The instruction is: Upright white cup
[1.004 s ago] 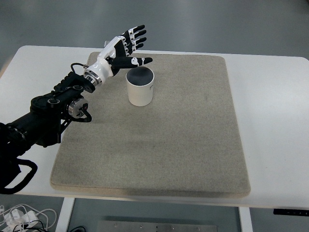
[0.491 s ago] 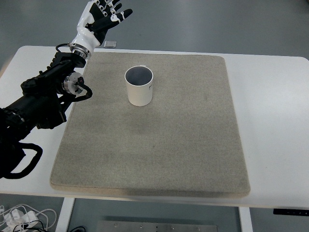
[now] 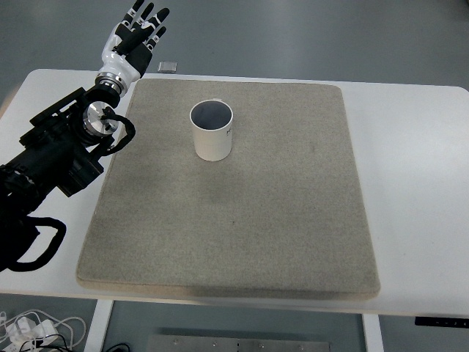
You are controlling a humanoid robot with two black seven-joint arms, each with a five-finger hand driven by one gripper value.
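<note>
A white cup (image 3: 212,130) stands upright on the beige mat (image 3: 242,220), its dark inside facing up, toward the mat's far left part. My left hand (image 3: 135,37) is raised beyond the table's far left edge, well away from the cup, with its fingers spread and nothing in them. The black left arm (image 3: 62,150) reaches in from the left edge over the table's left side. The right arm is out of sight.
The mat covers most of the white table (image 3: 410,161). A small grey object (image 3: 168,67) lies at the table's far edge, just beyond the mat. Cables (image 3: 33,330) lie on the floor at the lower left.
My left hand has pulled back from beside the cup, up and to the left, past the table's far edge. The cup has stayed upright in place.
</note>
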